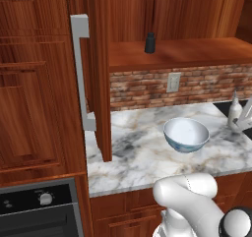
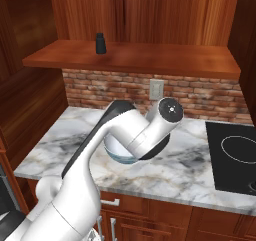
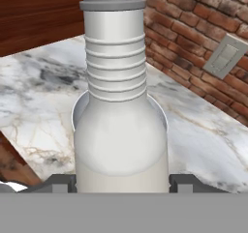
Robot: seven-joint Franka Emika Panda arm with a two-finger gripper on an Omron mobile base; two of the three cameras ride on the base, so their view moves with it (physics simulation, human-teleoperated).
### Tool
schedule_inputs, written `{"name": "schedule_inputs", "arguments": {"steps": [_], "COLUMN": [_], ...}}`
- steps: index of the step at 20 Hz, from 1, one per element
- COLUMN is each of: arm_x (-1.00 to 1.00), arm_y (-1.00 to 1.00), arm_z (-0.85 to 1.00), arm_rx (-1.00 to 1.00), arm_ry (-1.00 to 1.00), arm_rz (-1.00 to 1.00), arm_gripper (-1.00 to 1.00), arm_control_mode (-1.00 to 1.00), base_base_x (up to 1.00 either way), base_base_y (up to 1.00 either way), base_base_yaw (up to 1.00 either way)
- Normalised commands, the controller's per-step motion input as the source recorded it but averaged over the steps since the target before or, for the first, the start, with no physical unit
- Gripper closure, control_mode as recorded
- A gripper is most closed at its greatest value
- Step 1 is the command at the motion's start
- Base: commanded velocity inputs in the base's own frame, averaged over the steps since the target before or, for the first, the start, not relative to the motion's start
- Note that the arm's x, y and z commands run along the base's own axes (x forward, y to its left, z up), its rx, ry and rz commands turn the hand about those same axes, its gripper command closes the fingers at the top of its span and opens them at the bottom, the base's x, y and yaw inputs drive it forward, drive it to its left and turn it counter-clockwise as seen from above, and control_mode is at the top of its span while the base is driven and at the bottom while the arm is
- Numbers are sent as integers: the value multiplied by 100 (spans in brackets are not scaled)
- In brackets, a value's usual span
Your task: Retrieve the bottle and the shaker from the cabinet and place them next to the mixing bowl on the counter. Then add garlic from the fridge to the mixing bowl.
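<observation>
While the shaker (image 1: 150, 43) sits on the cabinet (image 1: 177, 54) shelf, the gripper (image 3: 124, 182) holds the bottle (image 3: 120, 130) btwn its 2 fingers, near the mixing bowl (image 1: 186, 134).

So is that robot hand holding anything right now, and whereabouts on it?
Yes, the gripper holds the bottle, clamped on either side of its wide lower body, with the ribbed neck standing free above.
</observation>
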Motion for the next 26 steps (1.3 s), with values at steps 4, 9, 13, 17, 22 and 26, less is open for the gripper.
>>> {"name": "schedule_inputs", "arguments": {"steps": [4,9,13,17,22,26], "arm_x": [0,8,31,48,51,13], "arm_y": [0,0,-1,-9,-17,-35], "arm_z": [-26,-7,0,-8,-37,-37], "arm_rx": [1,7,11,9,3,8], "arm_ry": [0,0,0,3,8,1], "arm_rz": [0,0,0,0,0,0], "arm_gripper": [100,100,100,100,100,100], "arm_control_mode": [-100,-100,-100,-100,-100,-100], "base_base_x": [0,0,0,0,0,0], "base_base_y": [0,0,0,0,0,0], "base_base_yaw": [0,0,0,0,0,0]}}
